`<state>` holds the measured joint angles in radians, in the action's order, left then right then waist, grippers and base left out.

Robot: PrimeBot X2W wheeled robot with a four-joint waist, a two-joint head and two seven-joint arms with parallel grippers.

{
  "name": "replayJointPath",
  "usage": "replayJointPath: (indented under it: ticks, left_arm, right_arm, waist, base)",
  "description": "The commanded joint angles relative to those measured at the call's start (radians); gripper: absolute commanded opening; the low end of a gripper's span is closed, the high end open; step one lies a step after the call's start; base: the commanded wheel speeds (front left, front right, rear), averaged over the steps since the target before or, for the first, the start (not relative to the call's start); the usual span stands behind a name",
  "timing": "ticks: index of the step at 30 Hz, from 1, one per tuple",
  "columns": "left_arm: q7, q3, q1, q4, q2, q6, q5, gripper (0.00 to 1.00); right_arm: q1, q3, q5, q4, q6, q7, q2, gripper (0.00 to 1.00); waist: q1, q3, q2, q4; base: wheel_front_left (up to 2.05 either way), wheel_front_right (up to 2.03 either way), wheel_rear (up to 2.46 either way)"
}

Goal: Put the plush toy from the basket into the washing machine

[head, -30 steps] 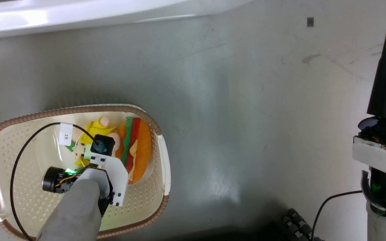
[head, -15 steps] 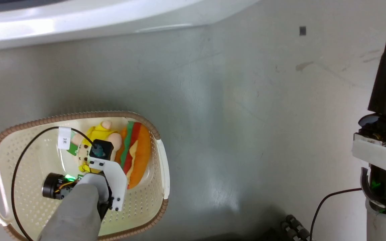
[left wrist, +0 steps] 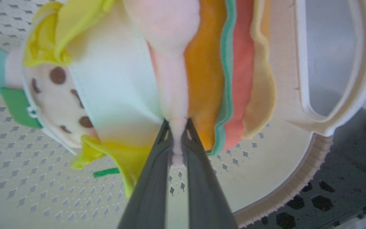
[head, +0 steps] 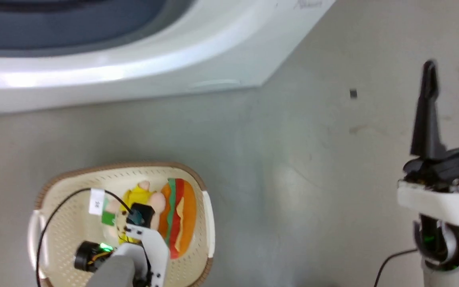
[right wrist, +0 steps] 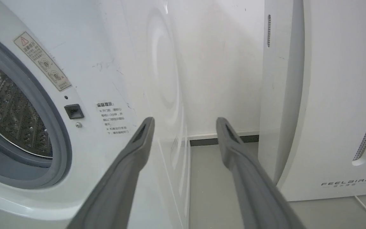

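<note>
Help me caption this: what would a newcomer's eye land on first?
The bright hamburger plush toy in the cream basket at lower left of the head view, with the left gripper pinched shut on its peach limb. Next, the big white washing machine across the top, and the right gripper open at right.

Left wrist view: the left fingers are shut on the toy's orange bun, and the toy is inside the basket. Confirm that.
One detail is wrong. The left wrist view shows the left fingers shut on the pale pink limb of the toy, which runs beside the orange bun; they are not on the bun itself. The rest stands: the toy is inside the basket.
</note>
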<state>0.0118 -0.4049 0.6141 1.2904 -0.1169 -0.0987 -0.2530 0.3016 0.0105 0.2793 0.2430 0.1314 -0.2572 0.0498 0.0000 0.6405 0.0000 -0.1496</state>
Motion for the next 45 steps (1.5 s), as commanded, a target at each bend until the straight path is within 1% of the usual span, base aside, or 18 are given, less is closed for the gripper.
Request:
replayJointPath:
  ticks: [1,7,15,21,27,31,36,45]
  left_arm:
    - [0.012,-0.005,-0.016,0.0,0.005,-0.007,-0.007,0.0]
    - [0.051,-0.042,-0.05,0.0,0.022,-0.025,-0.005,0.0]
    - [0.153,-0.097,-0.105,0.0,0.037,-0.031,0.002,0.0]
    - [0.211,-0.11,-0.134,-0.013,0.049,-0.032,-0.02,0.0]
    - [0.242,-0.106,-0.154,-0.05,0.054,-0.029,-0.042,0.0]
    - [0.249,-0.093,-0.163,-0.108,0.046,-0.005,-0.047,0.0]
    - [0.25,-0.061,-0.189,-0.261,0.017,0.033,-0.045,0.0]
    - [0.25,0.038,-0.2,-0.525,-0.007,0.109,-0.028,0.0]
  right_arm:
    - [-0.02,-0.008,-0.016,-0.006,-0.001,-0.005,0.0,1.0]
    - [-0.071,-0.033,-0.064,-0.03,-0.001,-0.005,0.0,1.0]
    - [-0.14,-0.04,-0.076,-0.055,-0.001,-0.005,0.0,1.0]
    - [-0.195,-0.035,-0.083,-0.066,-0.001,-0.005,0.0,1.0]
    - [-0.244,-0.034,-0.079,-0.072,-0.001,-0.005,0.0,1.0]
    - [-0.266,-0.035,-0.077,-0.072,-0.001,-0.005,0.0,1.0]
    - [-0.277,-0.027,-0.073,-0.066,-0.001,-0.005,0.0,1.0]
    - [-0.268,-0.012,-0.075,-0.053,-0.001,-0.005,0.0,1.0]
  waist:
    - [0.0,-0.076,0.0,0.038]
    - [0.0,-0.186,0.0,0.081]
    - [0.0,-0.328,0.0,0.126]
    - [0.0,-0.418,0.0,0.156]
    - [0.0,-0.489,0.0,0.179]
    - [0.0,-0.519,0.0,0.185]
    - [0.0,-0.536,0.0,0.189]
    - [0.0,-0.507,0.0,0.19]
  base:
    - [0.0,0.0,0.0]
    - [0.0,0.0,0.0]
    - [0.0,0.0,0.0]
    - [0.0,0.0,0.0]
    - [0.0,0.0,0.0]
    - [0.0,0.0,0.0]
    - [0.0,0.0,0.0]
    - [0.0,0.0,0.0]
